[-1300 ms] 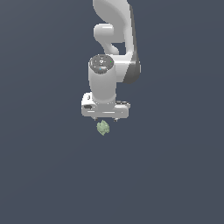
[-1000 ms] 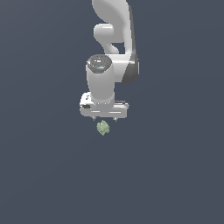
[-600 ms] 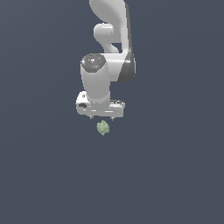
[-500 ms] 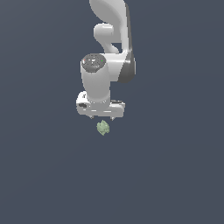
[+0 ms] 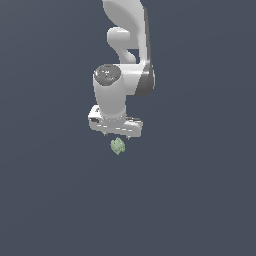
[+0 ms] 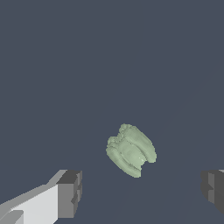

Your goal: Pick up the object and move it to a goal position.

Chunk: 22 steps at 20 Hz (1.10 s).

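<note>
Arm reaches down from above, wrist vertical, gripper (image 5: pixel 115 134) above and short of object (image 5: pixel 117 146). Fingers (image 6: pixel 69 194) spread wide, released, nothing held. Object (image 6: pixel 130 150) below and ahead of them, untouched.

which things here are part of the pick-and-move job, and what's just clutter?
Part of the job:
- pale green lumpy object, lying free on the surface
- gripper, open, fingers apart, above and short of the object, not touching it

Lying about:
- nothing else visible; only the plain dark surface
</note>
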{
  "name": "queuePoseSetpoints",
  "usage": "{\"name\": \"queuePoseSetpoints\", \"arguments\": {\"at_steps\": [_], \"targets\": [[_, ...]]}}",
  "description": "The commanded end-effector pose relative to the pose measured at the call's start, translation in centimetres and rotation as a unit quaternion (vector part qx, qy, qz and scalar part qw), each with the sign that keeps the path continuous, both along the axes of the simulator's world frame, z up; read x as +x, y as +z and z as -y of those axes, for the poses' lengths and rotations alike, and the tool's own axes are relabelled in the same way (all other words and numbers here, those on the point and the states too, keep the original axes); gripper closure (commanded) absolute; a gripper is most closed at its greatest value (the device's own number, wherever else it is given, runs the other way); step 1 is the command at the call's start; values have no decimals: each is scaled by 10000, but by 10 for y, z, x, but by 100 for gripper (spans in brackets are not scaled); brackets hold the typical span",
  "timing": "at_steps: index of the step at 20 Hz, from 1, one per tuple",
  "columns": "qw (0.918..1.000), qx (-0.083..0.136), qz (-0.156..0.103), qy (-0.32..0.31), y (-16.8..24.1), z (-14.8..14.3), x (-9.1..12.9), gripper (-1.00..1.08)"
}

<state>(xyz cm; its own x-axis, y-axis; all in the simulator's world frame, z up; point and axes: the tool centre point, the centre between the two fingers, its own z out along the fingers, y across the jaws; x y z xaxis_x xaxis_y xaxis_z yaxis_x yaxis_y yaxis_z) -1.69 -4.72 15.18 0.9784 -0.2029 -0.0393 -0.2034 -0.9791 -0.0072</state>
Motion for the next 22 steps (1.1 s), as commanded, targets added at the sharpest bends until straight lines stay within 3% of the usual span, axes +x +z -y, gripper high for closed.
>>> {"name": "queuePoseSetpoints", "arguments": {"at_steps": [1, 6, 11, 22], "targets": [[9997, -7, 6, -233, -4, 0, -1, -92], [9964, -26, 25, -843, -14, 0, -3, -92], [9881, -51, 48, -1535, -26, 0, -7, -92], [9551, -107, 105, -2958, -48, 2, -14, -92]]}}
